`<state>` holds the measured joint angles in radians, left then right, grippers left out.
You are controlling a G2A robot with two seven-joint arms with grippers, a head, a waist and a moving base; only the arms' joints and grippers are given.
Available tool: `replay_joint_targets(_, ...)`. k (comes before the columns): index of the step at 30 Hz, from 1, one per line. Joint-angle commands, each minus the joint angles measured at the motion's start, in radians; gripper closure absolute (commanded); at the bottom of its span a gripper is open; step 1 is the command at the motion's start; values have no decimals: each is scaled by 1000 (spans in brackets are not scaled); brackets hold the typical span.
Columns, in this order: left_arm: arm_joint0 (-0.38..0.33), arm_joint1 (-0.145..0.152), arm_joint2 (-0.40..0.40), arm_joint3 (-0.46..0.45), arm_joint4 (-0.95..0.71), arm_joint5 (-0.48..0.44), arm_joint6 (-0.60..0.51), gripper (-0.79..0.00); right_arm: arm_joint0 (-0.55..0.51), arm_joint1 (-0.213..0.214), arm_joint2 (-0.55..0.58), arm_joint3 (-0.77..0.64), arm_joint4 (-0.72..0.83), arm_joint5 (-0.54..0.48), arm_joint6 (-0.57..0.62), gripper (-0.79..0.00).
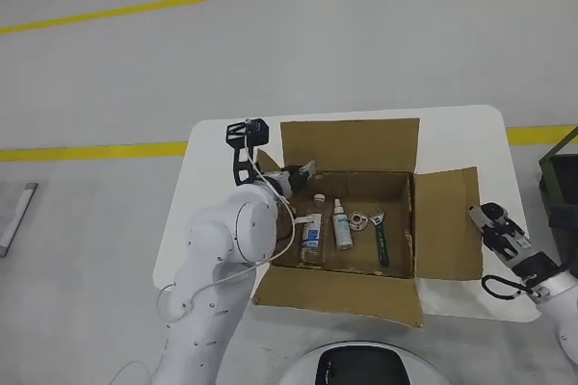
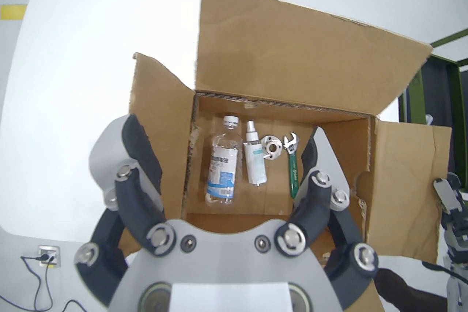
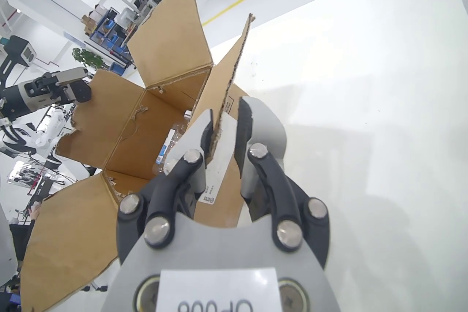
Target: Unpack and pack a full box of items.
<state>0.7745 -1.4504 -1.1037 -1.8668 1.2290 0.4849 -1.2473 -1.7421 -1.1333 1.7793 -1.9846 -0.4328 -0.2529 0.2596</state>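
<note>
An open cardboard box (image 1: 352, 144) stands on the white table (image 1: 217, 173) with all flaps spread. On its floor lie a clear bottle (image 2: 223, 163), a white spray bottle (image 2: 254, 160), a metal flange (image 2: 271, 147) and a green-handled wrench (image 2: 292, 167). My left gripper (image 2: 223, 128) hangs open above the box's left side, near the left flap (image 1: 270, 162), with nothing between its fingers. At the outer edge of the right flap (image 3: 234, 64) sits my right gripper (image 3: 226, 125), open, with the flap's edge between its fingers and touching one pad.
A dark green frame (image 1: 570, 168) stands just off the table's right edge. A small socket with a black cable (image 2: 47, 255) lies on the floor near the table. Bare tabletop lies left of the box.
</note>
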Motion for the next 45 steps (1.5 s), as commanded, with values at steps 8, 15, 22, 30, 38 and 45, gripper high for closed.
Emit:
replay_joint_targets(8, 5, -19, 124, 26, -60, -59, -43, -785, -60, -3, 72, -60, -95, 9, -94, -508)
replay_joint_targets(15, 18, -26, 194, 82, -28, -105, -80, -785, -120, -11, 98, -134, -289, -2, -264, 0)
replay_joint_targets(22, 18, -26, 194, 82, -28, -105, -80, -785, -153, -21, 79, -164, -398, -2, -392, 0)
replay_joint_targets(30, 18, -26, 194, 82, -28, -105, -80, -785, -148, -28, 62, -153, -383, -21, -430, 0)
replay_joint_targets(38, 31, -23, 194, 108, 6, -122, -54, -785, -150, -34, 58, -137, -373, -27, -433, 0)
replay_joint_targets(45, -15, -38, 239, 220, 144, -116, -203, -785, -158, -39, 63, -130, -365, -30, -427, 0)
